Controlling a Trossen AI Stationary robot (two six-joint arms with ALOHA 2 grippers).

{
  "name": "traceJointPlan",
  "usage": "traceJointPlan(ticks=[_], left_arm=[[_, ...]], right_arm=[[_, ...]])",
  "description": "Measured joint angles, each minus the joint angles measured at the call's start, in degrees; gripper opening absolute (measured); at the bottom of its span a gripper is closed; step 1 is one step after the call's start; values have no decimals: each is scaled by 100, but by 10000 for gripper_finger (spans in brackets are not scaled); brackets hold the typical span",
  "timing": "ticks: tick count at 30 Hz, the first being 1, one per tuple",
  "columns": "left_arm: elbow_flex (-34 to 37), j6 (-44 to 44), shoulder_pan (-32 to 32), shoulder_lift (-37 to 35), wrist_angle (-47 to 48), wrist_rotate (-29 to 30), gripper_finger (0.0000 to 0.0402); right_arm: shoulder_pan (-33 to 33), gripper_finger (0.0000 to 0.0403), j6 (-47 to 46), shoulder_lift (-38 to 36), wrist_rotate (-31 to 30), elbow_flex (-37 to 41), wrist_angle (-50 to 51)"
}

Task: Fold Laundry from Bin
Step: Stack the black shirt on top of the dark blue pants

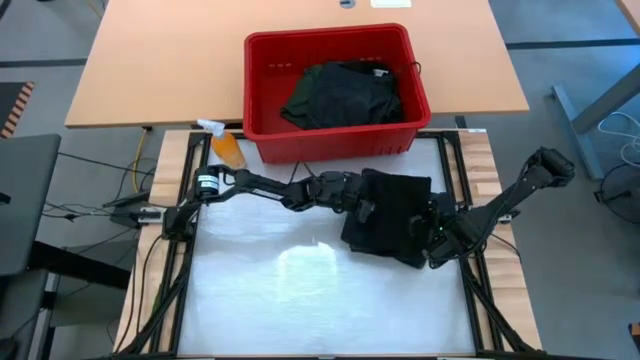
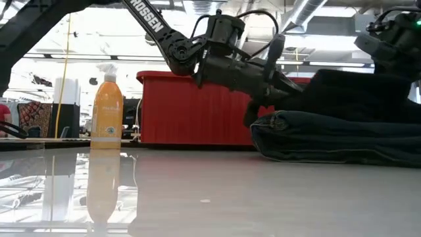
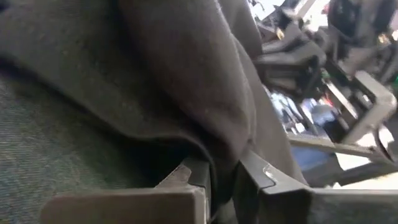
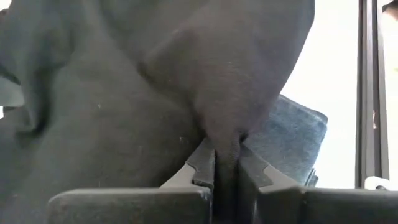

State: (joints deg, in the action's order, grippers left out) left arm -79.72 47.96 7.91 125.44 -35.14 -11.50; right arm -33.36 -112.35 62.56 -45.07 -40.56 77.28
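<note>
Behind the garments are the bin [image 1: 262,60] and a spray bottle [image 1: 226,147].

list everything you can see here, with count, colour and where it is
bin: one, red, far side of the white work surface
laundry in the bin: dark heap, count cannot tell
garments: two, a black one over folded blue jeans, on the work surface, in front of the bin
spray bottle: one, orange, beside the bin's left corner
wooden table: one, tan, beyond the bin
left gripper: shut on the black garment's left edge
right gripper: shut on the black garment's right edge
</note>
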Motion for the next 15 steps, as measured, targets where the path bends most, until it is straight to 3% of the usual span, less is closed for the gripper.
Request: traceJointPlan(ticks=[6,15], left_arm=[[7,-76,204,-88,36,-547,70],[4,-500,466,-551,178,-795,124]], right_arm=[[2,83,419,-308,77,0,47],[2,183,743,-787,337,-183,480]])
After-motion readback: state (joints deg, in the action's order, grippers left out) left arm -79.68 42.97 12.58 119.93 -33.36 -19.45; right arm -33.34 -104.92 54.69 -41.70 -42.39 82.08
